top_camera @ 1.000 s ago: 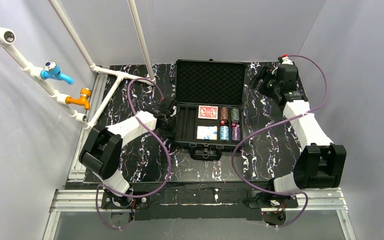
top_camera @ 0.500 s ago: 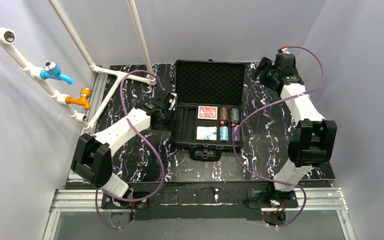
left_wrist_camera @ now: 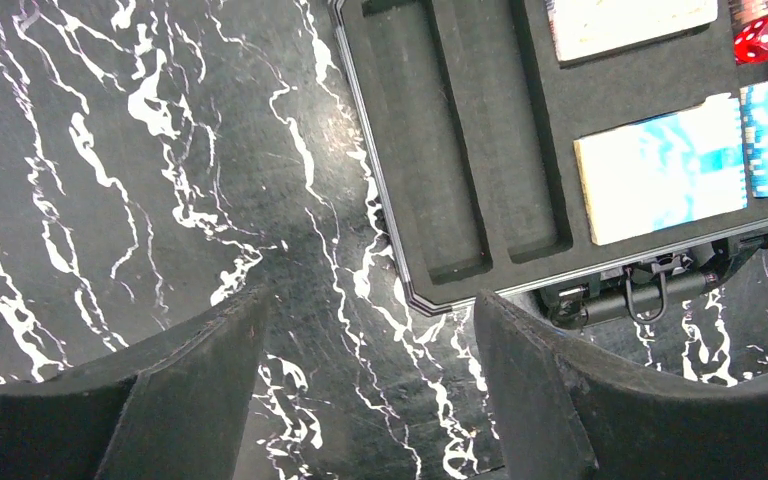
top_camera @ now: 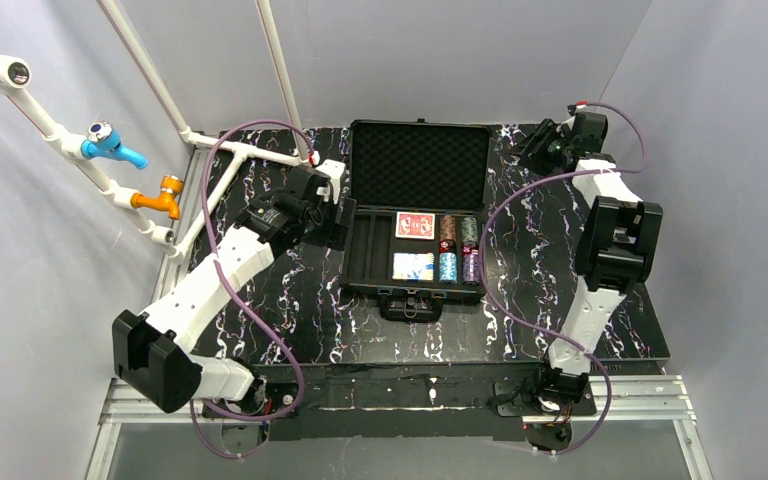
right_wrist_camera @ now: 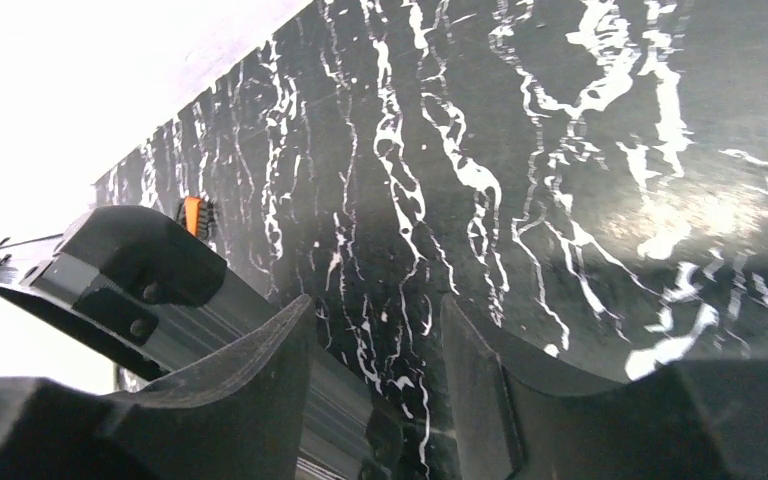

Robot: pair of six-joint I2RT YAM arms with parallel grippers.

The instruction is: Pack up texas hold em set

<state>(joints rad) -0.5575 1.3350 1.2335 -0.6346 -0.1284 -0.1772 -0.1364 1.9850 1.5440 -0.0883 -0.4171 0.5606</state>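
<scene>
1. Left gripper [left_wrist_camera: 370, 400]: its two black fingers [left_wrist_camera: 550, 400] stand spread wide with nothing between them. A second ago they were nearly pressed together at the left rim of the case; they have since parted and lifted clear.
2. The left gripper now hovers over the black, white-veined marble-pattern table [left_wrist_camera: 110, 200]. It is just beside the near-left corner of the black rectangular hard case [left_wrist_camera: 460, 150] and touches nothing.
3. Right gripper [right_wrist_camera: 375, 395]: its fingers [right_wrist_camera: 250, 400] stand apart with a narrower gap, bare table showing between them. They hold nothing, and the gap has been narrowing.
4. The right gripper is still beside the right edge of the foam-lined lid [top_camera: 420, 165], near the far right corner of the table. The lid's outer corner now lies just to its left in the wrist view.
5. The case sits open at mid-table, black carry handle [top_camera: 412, 305] toward the arm bases.
   - Seated inside are the red-backed card deck [top_camera: 416, 225], the blue-and-white card deck [top_camera: 414, 265] and the coloured poker chip stacks [top_camera: 448, 267].
   - A small red die [left_wrist_camera: 760, 38] lies between the chip stacks.
   - The two long slots at the left are bare.
6. Assessment: no loose card or chip shows on the table, so loading appears finished.
   - What remains is to swing the lid down and latch it.
   - The right gripper looks placed to push the lid from behind, and the left is already off the rim.
</scene>
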